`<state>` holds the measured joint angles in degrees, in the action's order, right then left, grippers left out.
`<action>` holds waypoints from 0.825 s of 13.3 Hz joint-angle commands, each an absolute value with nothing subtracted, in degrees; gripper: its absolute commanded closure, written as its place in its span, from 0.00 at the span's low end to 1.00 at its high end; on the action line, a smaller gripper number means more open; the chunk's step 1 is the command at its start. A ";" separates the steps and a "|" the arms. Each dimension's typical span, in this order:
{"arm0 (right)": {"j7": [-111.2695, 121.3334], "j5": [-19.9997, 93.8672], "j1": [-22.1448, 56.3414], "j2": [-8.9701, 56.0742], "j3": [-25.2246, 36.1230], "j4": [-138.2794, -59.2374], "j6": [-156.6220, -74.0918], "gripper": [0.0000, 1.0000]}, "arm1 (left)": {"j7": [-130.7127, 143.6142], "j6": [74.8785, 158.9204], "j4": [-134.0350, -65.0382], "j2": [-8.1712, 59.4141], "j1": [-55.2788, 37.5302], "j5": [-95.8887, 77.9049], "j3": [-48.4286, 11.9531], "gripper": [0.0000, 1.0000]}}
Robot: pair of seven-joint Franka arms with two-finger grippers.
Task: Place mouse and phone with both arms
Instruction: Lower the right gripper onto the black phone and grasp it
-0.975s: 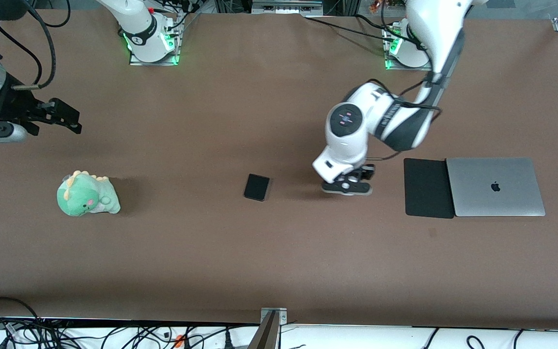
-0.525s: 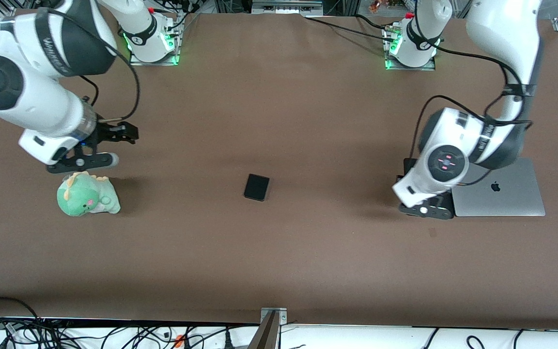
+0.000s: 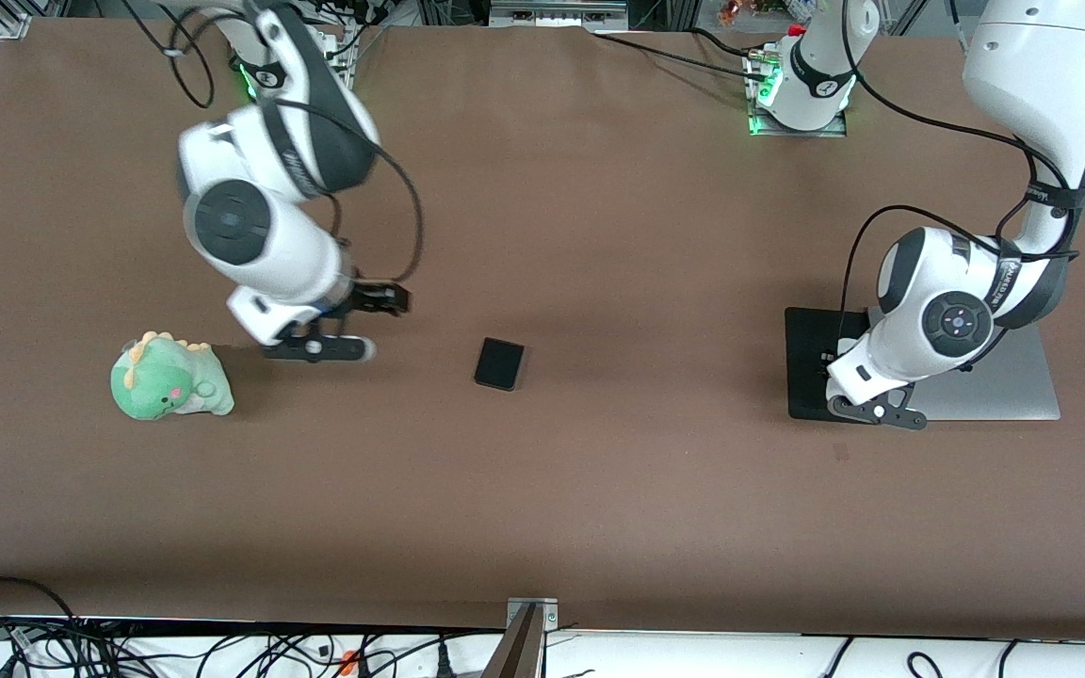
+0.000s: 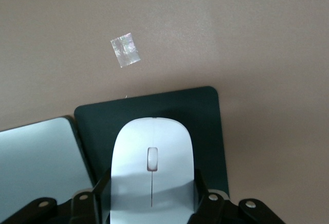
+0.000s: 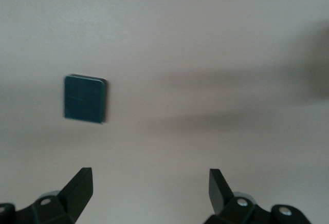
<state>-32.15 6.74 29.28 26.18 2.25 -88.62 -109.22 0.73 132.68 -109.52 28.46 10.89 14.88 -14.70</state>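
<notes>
Mouse (image 4: 152, 170): clamped between the left tool's (image 4: 152, 203) fingers, hanging over the black mat (image 3: 811, 363) beside the laptop (image 3: 1023, 391), likely its drop spot.
Phone (image 3: 499, 363): flat on the bench (image 3: 542, 508) mid-way, untouched.
Left arm: elbow high, wrist bent down over the mat.
Right tool (image 5: 149, 188): spread wide, empty, over bare bench between the plush dinosaur (image 3: 169, 378) and phone, apparently lining up a pickup.

Phone (image 3: 499, 363) lies on table between plush dinosaur (image 3: 169, 377) and mat (image 3: 811, 363).
</notes>
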 commanded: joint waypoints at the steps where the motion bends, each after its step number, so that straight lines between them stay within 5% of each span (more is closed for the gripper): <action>1: -42.33 8.79 32.94 32.76 2.64 -87.36 -117.65 0.00 | -0.88 138.69 -114.43 27.59 13.89 13.80 -16.96 0.57; 11: -49.57 8.00 39.99 43.68 2.64 -87.54 -135.09 0.00 | -0.88 139.75 -115.05 30.67 15.21 13.89 -16.96 0.52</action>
<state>-48.97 7.78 38.80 41.90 2.21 -88.37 -133.90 0.48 139.07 -114.91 30.37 14.42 14.88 -16.39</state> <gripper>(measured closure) 0.000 0.383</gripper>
